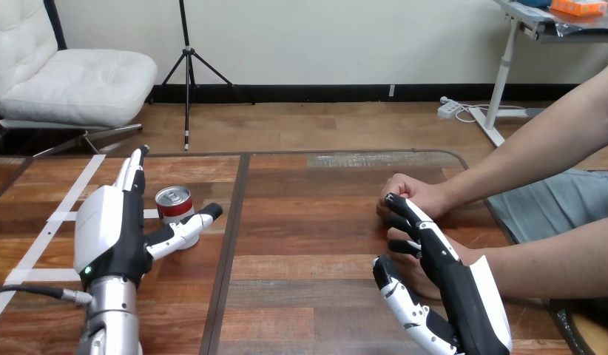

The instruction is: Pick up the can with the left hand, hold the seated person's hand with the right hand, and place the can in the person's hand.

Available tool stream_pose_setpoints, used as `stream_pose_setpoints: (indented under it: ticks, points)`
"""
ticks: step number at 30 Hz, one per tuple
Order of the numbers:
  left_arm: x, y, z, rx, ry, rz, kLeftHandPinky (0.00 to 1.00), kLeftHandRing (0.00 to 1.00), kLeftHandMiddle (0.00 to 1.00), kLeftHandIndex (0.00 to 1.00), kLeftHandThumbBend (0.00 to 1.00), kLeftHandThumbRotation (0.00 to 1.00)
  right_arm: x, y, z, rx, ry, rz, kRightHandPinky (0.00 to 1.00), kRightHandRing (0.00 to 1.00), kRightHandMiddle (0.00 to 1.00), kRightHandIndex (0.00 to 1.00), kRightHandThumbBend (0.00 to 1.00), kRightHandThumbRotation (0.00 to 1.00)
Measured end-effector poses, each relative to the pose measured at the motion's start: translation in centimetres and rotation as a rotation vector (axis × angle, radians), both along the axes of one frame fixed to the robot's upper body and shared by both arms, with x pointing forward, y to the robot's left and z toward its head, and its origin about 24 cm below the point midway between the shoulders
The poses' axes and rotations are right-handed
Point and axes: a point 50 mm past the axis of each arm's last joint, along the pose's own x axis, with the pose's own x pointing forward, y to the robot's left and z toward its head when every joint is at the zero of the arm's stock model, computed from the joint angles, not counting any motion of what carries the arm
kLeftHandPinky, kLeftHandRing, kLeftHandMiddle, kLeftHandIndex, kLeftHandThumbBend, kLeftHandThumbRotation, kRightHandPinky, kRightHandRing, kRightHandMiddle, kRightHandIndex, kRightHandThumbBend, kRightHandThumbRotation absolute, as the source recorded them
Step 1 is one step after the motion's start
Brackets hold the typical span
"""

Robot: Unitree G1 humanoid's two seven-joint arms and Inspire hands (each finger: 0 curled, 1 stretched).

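At left, the left hand [109,229], fingers straight, brackets the can [174,201] for grasping; at right, the right hand [464,296], fingers unclenched, flanks the person's nearer hand [413,275] to steady it.

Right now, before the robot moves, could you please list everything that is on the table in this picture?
can: one, red and white with a silver top, upright on the table's left part
tape strips: several, white, flat on the table's left part
table: one, brown wood with a dark seam
person's farther hand: one, closed, resting on the table at the right
person's nearer hand: one, at the right, partly behind the right hand
left hand: one, black and white, fingers straight, the can between fingers and thumb
right hand: one, black and white, open, over the person's nearer hand
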Motion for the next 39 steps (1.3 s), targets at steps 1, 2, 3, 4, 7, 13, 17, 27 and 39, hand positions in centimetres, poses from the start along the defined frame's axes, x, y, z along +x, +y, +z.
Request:
stream_pose_setpoints:
  ticks: [1, 2, 3, 4, 7, 13, 17, 27, 39]
  points:
    - [0.0, 0.1, 0.0, 0.003, 0.004, 0.000, 0.74, 0.88, 0.95, 0.94, 0.93, 0.60, 0.0, 0.0, 0.0, -0.001, 0.000, 0.000, 0.79, 0.89, 0.92, 0.89, 0.37, 0.59]
    - [0.1, 0.1, 0.0, 0.005, 0.007, -0.001, 0.74, 0.88, 0.94, 0.94, 0.93, 0.60, 0.0, 0.0, 0.0, -0.001, 0.000, 0.001, 0.79, 0.89, 0.92, 0.89, 0.37, 0.59]
    - [0.1, 0.2, 0.1, 0.007, 0.010, -0.001, 0.74, 0.88, 0.94, 0.94, 0.93, 0.60, 0.0, 0.0, 0.0, -0.002, 0.000, 0.001, 0.79, 0.89, 0.91, 0.89, 0.37, 0.60]
    - [0.1, 0.2, 0.1, 0.009, 0.013, -0.002, 0.74, 0.88, 0.94, 0.94, 0.93, 0.60, 0.0, 0.0, 0.0, -0.003, 0.000, 0.001, 0.79, 0.89, 0.91, 0.89, 0.37, 0.60]
    - [0.3, 0.3, 0.2, 0.016, 0.022, -0.006, 0.74, 0.88, 0.94, 0.94, 0.93, 0.60, 0.0, 0.0, 0.0, -0.004, 0.000, 0.002, 0.79, 0.89, 0.91, 0.89, 0.37, 0.60]
    - [0.7, 0.5, 0.5, 0.033, 0.038, -0.023, 0.75, 0.88, 0.94, 0.94, 0.93, 0.60, 0.0, 0.0, 0.0, -0.005, 0.000, 0.001, 0.79, 0.89, 0.91, 0.88, 0.37, 0.61]
    - [1.0, 0.5, 0.8, 0.042, 0.046, -0.035, 0.76, 0.88, 0.94, 0.94, 0.93, 0.60, 0.0, 0.0, 0.0, -0.008, -0.001, 0.000, 0.79, 0.89, 0.91, 0.88, 0.37, 0.61]
    - [1.8, 0.2, 1.5, 0.046, 0.041, -0.053, 0.77, 0.88, 0.94, 0.94, 0.93, 0.59, 0.0, 0.1, 0.0, -0.014, -0.002, 0.001, 0.80, 0.89, 0.92, 0.89, 0.37, 0.62]
    - [2.8, 0.2, 2.0, 0.058, 0.040, -0.058, 0.80, 0.91, 0.95, 0.97, 0.92, 0.60, 0.0, 0.1, 0.0, -0.013, -0.002, 0.000, 0.80, 0.89, 0.91, 0.88, 0.38, 0.62]
